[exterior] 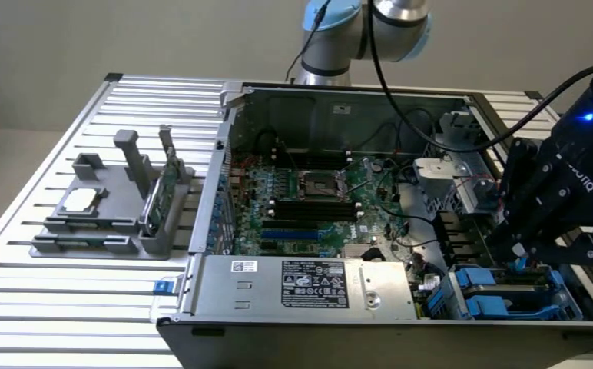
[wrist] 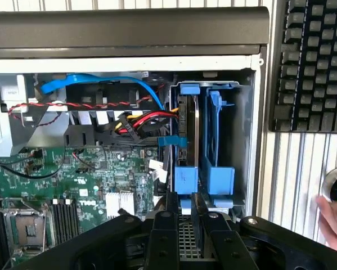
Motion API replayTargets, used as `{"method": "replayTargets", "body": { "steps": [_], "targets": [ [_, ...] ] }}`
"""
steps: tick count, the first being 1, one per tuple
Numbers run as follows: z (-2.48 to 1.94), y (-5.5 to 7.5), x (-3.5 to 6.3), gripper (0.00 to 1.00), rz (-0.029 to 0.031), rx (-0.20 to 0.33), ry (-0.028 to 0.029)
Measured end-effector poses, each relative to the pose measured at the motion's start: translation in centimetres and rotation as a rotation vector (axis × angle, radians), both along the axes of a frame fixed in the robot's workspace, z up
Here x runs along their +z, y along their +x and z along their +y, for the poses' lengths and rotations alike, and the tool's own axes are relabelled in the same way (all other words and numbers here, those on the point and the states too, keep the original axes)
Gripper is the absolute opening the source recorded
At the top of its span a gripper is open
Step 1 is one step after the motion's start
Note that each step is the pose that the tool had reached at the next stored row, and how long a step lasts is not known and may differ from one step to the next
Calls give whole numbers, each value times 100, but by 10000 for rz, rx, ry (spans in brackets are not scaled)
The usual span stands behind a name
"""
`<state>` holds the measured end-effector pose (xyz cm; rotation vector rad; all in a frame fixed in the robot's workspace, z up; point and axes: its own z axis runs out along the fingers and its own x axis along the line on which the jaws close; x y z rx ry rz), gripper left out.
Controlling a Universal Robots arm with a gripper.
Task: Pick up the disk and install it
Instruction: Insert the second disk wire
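Your claw [wrist: 185,222] sits part open and clear of the disk [wrist: 189,140], edge-on in the blue drive bay [wrist: 224,135] at the case's front corner. Any tilt could jam the carrier or snag the red-yellow cables [wrist: 140,119] just beside it.

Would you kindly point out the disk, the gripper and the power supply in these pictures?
disk [wrist: 186,140]: wrist view, edge in blue carrier.
gripper [wrist: 186,222]: wrist view, midway between fingertips.
power supply [exterior: 312,283]: exterior view, its label.
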<state>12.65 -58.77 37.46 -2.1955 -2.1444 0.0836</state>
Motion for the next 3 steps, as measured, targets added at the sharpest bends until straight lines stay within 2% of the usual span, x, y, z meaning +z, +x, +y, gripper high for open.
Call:
{"method": "replayTargets", "body": {
  "steps": [3],
  "targets": [
    [0,0,0,24,0,0,0]
  ]
}}
